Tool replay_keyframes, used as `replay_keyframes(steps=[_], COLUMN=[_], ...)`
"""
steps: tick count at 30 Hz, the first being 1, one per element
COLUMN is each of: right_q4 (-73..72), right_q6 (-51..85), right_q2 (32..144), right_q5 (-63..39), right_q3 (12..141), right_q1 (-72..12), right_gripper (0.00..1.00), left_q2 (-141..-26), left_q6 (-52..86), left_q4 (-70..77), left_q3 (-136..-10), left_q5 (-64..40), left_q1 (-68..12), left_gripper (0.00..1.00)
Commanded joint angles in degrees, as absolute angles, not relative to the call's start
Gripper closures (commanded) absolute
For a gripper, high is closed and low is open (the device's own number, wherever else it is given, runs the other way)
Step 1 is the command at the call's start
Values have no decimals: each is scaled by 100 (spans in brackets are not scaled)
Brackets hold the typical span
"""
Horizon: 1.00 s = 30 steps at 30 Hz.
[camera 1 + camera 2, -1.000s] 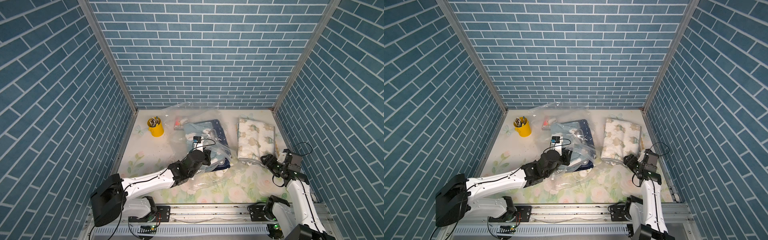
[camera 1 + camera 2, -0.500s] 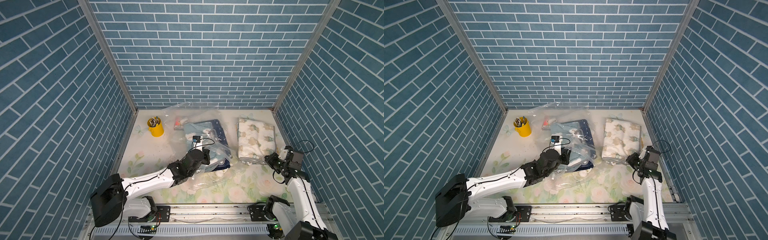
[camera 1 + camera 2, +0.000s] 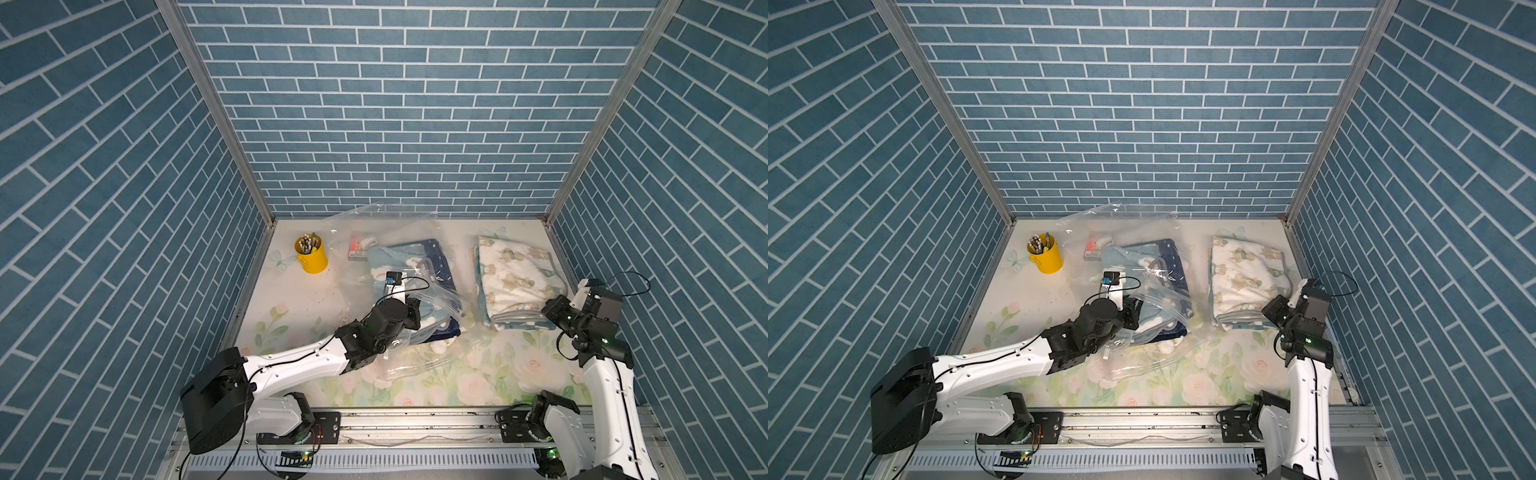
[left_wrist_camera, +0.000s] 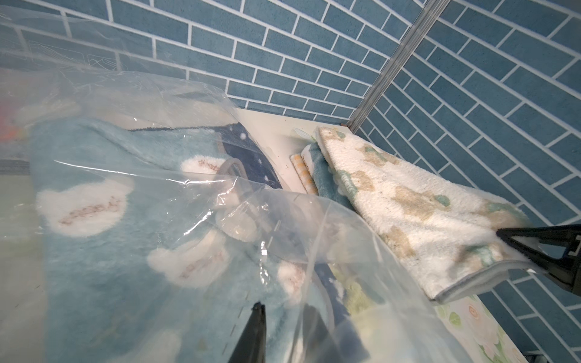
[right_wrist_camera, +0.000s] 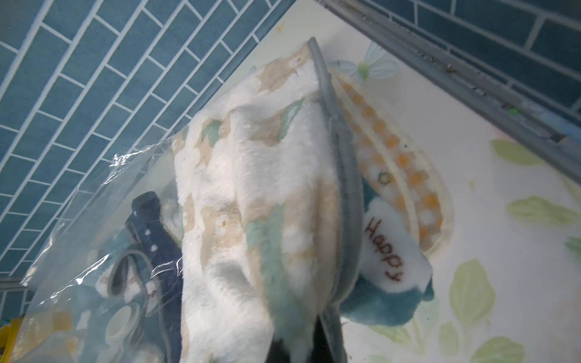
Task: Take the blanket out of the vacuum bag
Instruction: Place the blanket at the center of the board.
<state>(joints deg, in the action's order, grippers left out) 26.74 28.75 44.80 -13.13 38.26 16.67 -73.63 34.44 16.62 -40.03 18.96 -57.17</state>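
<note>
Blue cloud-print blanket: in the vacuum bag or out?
In: the crinkly clear plastic vacuum bag covers the blue cloud-print blanket in both top views.

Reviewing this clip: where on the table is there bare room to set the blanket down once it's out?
Bare: the table between the yellow pen cup and the left arm, and the front strip by the rail. Crowded: the middle under the vacuum bag, the right under the blanket stack; the gap between them is narrow.

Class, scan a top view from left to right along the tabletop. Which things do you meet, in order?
yellow pen cup → vacuum bag, with the blue cloud-print blanket inside it → bear-print blanket
</note>
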Motion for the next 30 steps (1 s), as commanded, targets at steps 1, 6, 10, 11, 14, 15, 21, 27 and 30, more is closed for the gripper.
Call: replay_keyframes(steps=[1, 6, 10, 11, 14, 15, 21, 27, 30], right_q4=[2736, 2324, 2069, 2116, 2121, 2184, 2637, 2474, 2140], right_q6=[2522, 2738, 2747, 2734, 2794, 2773, 2770, 2985, 3041], right_q2=[4587, 4875, 5174, 5238, 5108, 5050, 4462, 4300, 4493], right_q5=[-663, -656, -475, -483, -475, -475, -303, -1101, -1099], right_q3=[4010, 3796, 3596, 3606, 3479, 3518, 4136, 4244, 4349], right_q1=[1687, 1687, 1687, 1683, 1692, 1696, 1696, 1491, 1244], right_gripper=[100, 100, 97, 96, 65, 53, 36, 50, 70], left_q2=[-7434, -7540, -7570, -7546, -7458, -7456, -7534, -7419, -7349], left_q6=[3365, 3375, 3399, 3391, 3392, 3376, 3374, 3341, 3373], left_q4=[1748, 1822, 1793, 1776, 1780, 1784, 1726, 1592, 1519], left_q3=[-4070, -4109, -4123, -4115, -4052, -4061, -4131, -4159, -4144], left_q5=[1821, 1711, 1665, 1675, 1775, 1783, 1749, 1867, 1942], left_q1=[-5668, -5666, -5666, -5664, -5664, -5669, -5668, -5669, -5667], left_gripper=[75, 75, 75, 75, 74, 74, 69, 73, 85])
